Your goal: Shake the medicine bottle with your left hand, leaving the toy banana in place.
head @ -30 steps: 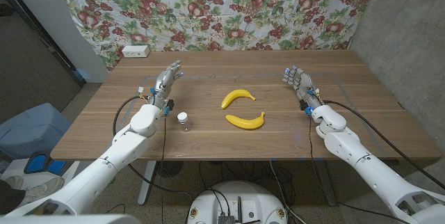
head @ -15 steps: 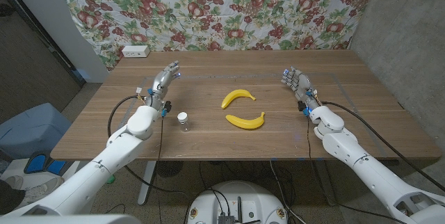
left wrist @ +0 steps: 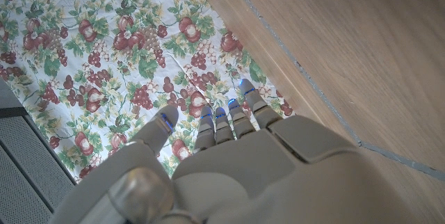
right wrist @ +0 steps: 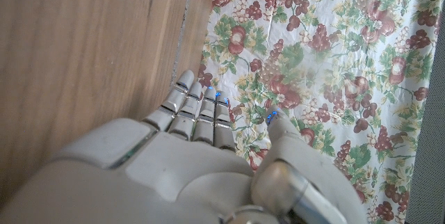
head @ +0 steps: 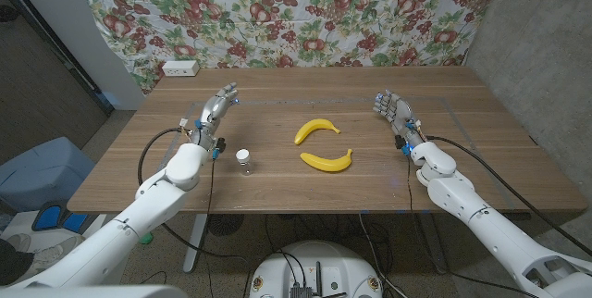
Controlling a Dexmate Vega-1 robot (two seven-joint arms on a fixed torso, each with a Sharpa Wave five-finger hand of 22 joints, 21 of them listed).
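- Bench (head: 481, 141): wooden top carrying all the task items. A flowered cloth (head: 305, 11) hangs behind it, and a white socket block (head: 180, 68) sits at the far left corner.
- Left hand (head: 215, 111): raised above the bench's left side, fingers extended and held close together, holding nothing. The left wrist view shows the same: straight fingers (left wrist: 222, 123) pointing toward the cloth, nothing between them.
- Right hand (head: 392, 111): over the right side of the bench, fingers extended, holding nothing; it stands well apart from every item. Judgement: it has no part in this step and is best kept where it is.
- Toy bananas: two yellow ones lie near the middle of the bench, a far banana (head: 315, 130) and a near banana (head: 327, 160), close together but apparently not touching. Both are to be left alone.
- Medicine bottle (head: 243, 160): small, white-capped, upright, nearer the robot than the left hand and to the left of the near banana, with a clear gap between them.
- Step in hand, as judged: the reach to the bottle has not yet begun.
- Recommendation: draw the left hand back toward the bottle, open the fingers, and approach from the left, the side away from the bananas. Close round the body below the cap, lift clear of the bench, then shake.
- Risk: the bottle is small and light-looking; a glancing touch could tip it toward the near banana.
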